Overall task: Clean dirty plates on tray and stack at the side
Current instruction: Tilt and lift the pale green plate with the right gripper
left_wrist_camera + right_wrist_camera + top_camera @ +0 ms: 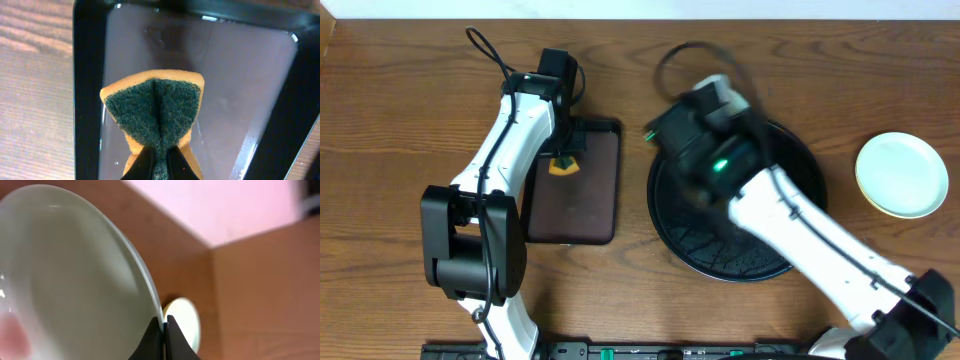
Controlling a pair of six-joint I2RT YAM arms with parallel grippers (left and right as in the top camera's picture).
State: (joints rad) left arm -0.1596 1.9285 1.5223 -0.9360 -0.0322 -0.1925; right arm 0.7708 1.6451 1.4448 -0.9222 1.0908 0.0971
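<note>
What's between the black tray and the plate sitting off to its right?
Nothing: in the overhead view only bare wooden table separates the black tray from that plate.

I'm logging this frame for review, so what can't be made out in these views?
Right wrist: the held plate is cut off left and below; any smear unclear.
Overhead: the blurred right arm hides that plate and much of the black tray.
Overhead: the side plate is too small to tell single from stacked.
Left wrist: bottom edge cuts off the sponge.
</note>
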